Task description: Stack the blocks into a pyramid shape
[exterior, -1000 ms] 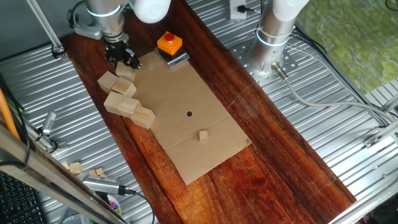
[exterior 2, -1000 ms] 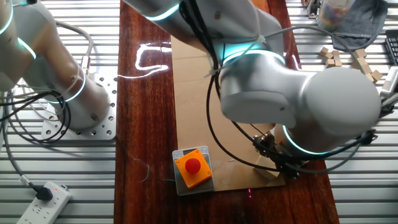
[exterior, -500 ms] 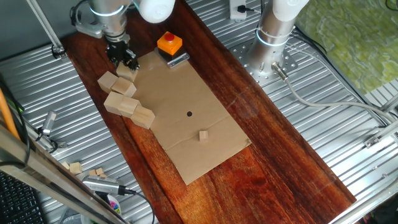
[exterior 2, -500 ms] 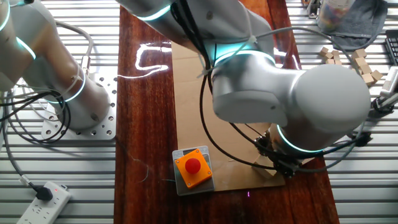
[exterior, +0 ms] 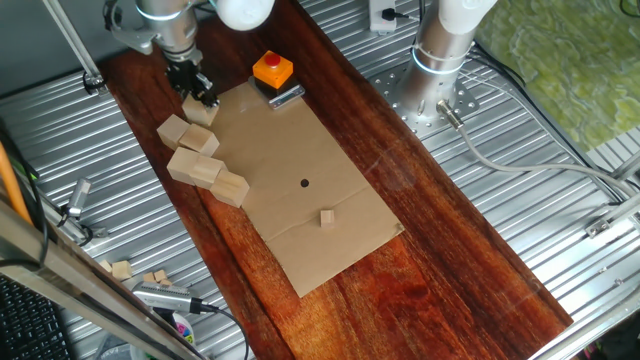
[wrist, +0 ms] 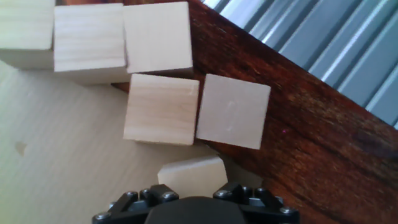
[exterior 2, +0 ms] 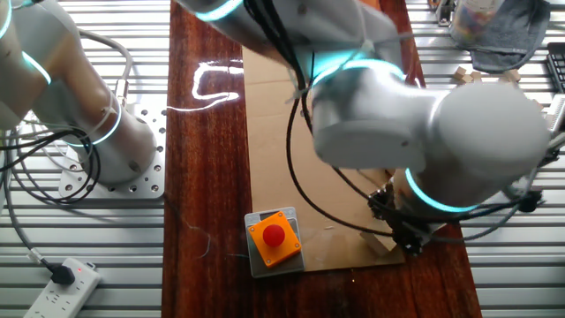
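Overhead, claw beside blocks, table edge.

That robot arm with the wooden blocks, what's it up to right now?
The gripper hangs over the far end of a loose cluster of pale wooden blocks at the edge of the cardboard sheet. One block sits between its fingers in the hand view. The others lie flat and unstacked, so no pyramid exists yet. An orange button box sits nearby.

An orange button box sits near the gripper.
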